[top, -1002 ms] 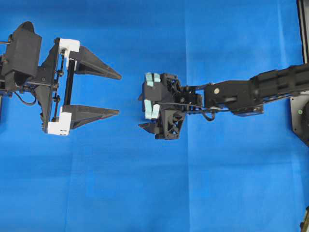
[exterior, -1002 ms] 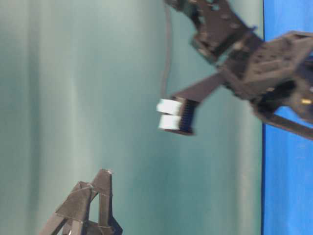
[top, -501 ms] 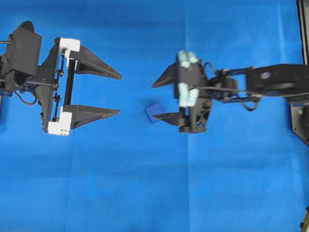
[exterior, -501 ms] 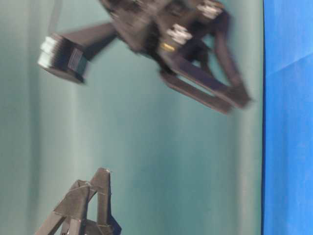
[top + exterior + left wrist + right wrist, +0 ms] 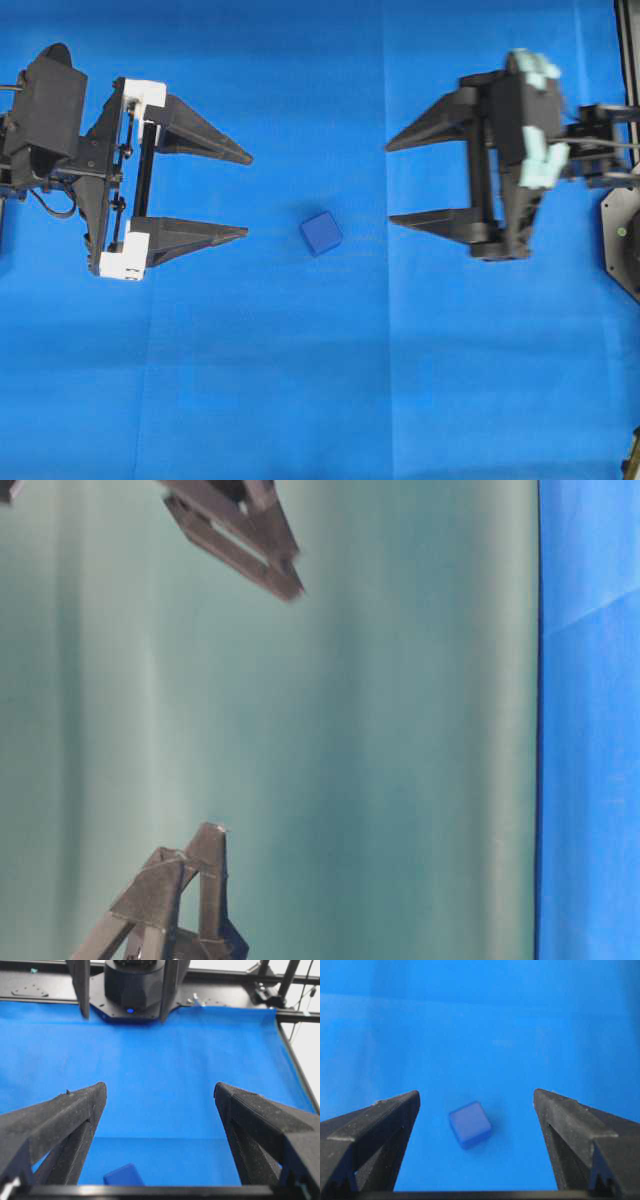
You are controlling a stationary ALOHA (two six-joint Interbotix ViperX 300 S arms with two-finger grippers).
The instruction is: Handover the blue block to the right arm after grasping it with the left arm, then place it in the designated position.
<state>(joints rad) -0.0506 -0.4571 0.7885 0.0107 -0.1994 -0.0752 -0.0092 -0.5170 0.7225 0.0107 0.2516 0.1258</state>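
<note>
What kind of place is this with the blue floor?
Probably a robot test bench: a blue cloth covers the table, two black arms with an open left pincer and right pincer, and one blue block.

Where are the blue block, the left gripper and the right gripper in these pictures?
blue block (image 5: 321,233): overhead view, on its top face.
left gripper (image 5: 245,195): overhead view, midway between its open fingertips.
right gripper (image 5: 390,183): overhead view, midway between its open fingertips.

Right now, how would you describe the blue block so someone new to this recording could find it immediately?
Start from the blue cloth covering the table, then look between the two open black tools facing each other. The blue block lies there alone, touching neither. It is a small cube, darker than the cloth.
</note>
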